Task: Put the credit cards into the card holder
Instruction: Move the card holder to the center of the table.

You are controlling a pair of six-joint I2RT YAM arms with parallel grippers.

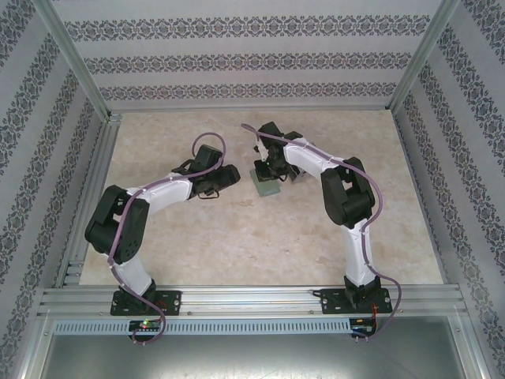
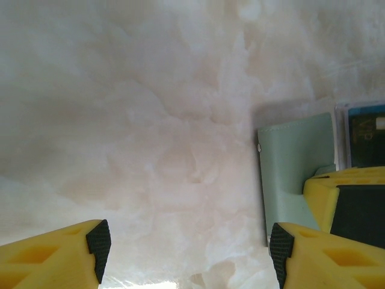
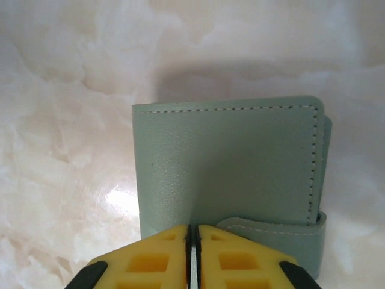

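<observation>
Leather-grained card holder point(image 3: 228, 162) — pale green, stitched, round-cornered — lies folded on the marbled table point(image 3: 60, 120); my right gripper point(image 3: 191, 232) is nearly shut over its face, my left gripper point(image 2: 189, 241) spread wide.

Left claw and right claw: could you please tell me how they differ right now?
The left claw is open, spread wide; the right claw is shut to a thin slit. The left claw hangs over bare table beside the card holder; the right claw is over the card holder's face. Both are yellow and black.
</observation>
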